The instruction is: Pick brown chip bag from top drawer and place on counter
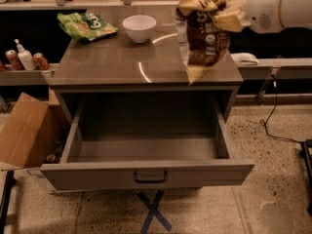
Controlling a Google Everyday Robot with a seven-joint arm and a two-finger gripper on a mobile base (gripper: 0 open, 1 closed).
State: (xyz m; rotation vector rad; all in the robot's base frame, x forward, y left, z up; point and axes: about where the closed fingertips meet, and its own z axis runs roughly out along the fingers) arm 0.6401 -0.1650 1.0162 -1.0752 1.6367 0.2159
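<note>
The brown chip bag (204, 33) hangs in the air over the right part of the counter (122, 65), its lower corner near the counter's front right edge. My gripper (233, 14) reaches in from the upper right and is shut on the bag's tan-yellow top. The top drawer (146, 172) stands pulled wide open below the counter, and its visible inside holds nothing. Its dark pull handle (150, 177) sits at the middle of the front panel.
A green chip bag (85, 25) and a white bowl (139, 27) lie at the back of the counter. Cans and a bottle (24, 58) stand on the side shelf at left. A cardboard box (24, 130) sits on the floor left of the drawer. A cable runs at right.
</note>
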